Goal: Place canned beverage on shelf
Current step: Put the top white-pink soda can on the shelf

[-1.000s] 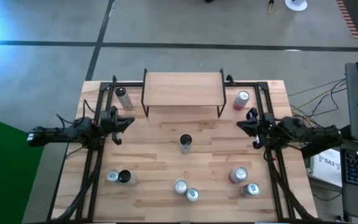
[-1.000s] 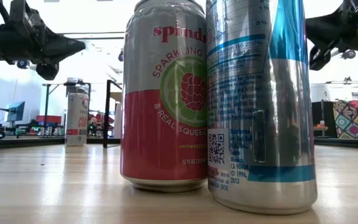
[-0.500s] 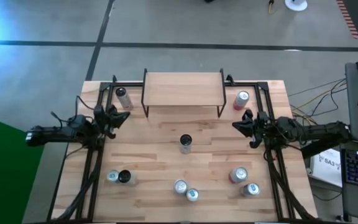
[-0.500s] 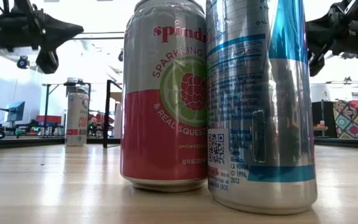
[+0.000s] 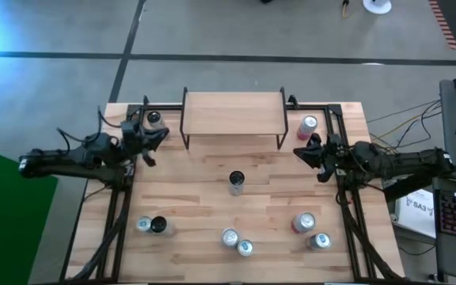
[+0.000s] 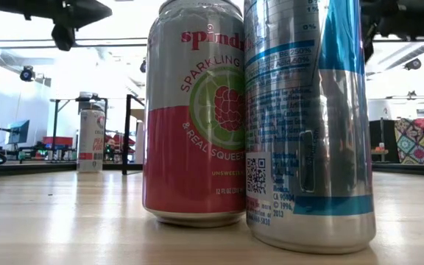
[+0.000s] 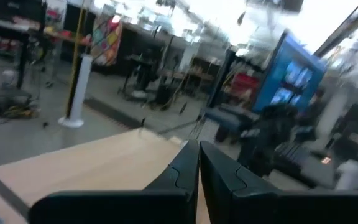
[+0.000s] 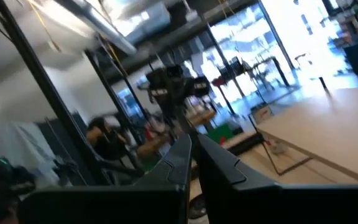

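Observation:
The shelf [image 5: 232, 113], a light wood board on thin black legs, stands at the table's far middle. Several cans stand upright on the table: a dark-topped one [image 5: 155, 119] left of the shelf, a red one [image 5: 308, 126] right of it, and one at the centre [image 5: 237, 183]. My left gripper [image 5: 163, 133] is shut and empty in the air, just near of the dark-topped can. My right gripper [image 5: 298, 152] is shut and empty, near of the red can. The wrist views show each pair of fingers closed together, the left [image 7: 197, 163] and the right [image 8: 191, 151].
More cans stand along the near edge: two at the left [image 5: 150, 226], two at the middle [image 5: 237, 242], two at the right [image 5: 310, 231]. In the low view a pink can [image 6: 193, 110] and a silver-blue can [image 6: 308, 118] fill the foreground.
My left gripper has gone up and toward the table's far edge, closer to the dark-topped can by the shelf. My right gripper has risen and gone a little toward the far edge. Both stay shut. No can has moved.

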Tool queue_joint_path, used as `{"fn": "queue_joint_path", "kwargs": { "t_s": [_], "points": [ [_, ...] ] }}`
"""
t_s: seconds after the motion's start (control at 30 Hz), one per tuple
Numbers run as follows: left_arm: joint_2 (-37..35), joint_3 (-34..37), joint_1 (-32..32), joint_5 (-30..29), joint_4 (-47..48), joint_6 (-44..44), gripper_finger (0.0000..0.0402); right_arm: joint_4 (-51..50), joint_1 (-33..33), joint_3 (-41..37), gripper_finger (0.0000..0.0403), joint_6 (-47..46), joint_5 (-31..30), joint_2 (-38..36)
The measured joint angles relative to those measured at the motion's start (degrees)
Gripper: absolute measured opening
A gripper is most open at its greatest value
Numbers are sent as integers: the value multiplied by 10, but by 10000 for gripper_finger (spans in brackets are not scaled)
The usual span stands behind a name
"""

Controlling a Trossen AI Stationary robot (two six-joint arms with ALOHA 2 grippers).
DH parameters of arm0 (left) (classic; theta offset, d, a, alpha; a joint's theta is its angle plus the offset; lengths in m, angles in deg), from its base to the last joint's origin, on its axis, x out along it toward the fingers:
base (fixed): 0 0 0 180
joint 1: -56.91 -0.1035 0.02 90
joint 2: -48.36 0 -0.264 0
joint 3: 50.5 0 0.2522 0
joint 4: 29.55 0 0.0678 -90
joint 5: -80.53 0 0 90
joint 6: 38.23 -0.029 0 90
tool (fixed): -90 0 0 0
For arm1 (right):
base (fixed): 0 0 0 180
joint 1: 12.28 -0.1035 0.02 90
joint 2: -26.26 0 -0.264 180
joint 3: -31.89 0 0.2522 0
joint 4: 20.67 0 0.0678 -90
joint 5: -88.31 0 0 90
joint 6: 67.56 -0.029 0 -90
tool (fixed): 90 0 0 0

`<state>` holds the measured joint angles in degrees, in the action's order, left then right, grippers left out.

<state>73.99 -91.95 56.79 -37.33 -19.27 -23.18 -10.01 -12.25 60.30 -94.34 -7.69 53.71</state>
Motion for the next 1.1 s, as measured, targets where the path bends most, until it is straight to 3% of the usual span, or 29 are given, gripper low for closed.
{"fn": "queue_joint_path", "kwargs": {
  "t_s": [0.13,0.37,0.43,0.7,0.83,1.1],
  "points": [
    [61,-44,0,-21,28,5,2,-79,0,99,18,5,0,43],
    [138,-127,-1,-23,69,61,25,-82,0,246,18,7,15,104],
    [156,-163,-1,-22,125,85,31,-93,0,282,18,19,34,115],
    [241,-297,-1,-12,377,139,80,-290,-3,375,18,-7,50,176],
    [274,-309,-1,22,406,147,96,-294,-5,390,18,-5,80,228],
    [319,-300,-1,79,409,194,101,-354,-4,445,27,-2,30,329]
  ]
}}
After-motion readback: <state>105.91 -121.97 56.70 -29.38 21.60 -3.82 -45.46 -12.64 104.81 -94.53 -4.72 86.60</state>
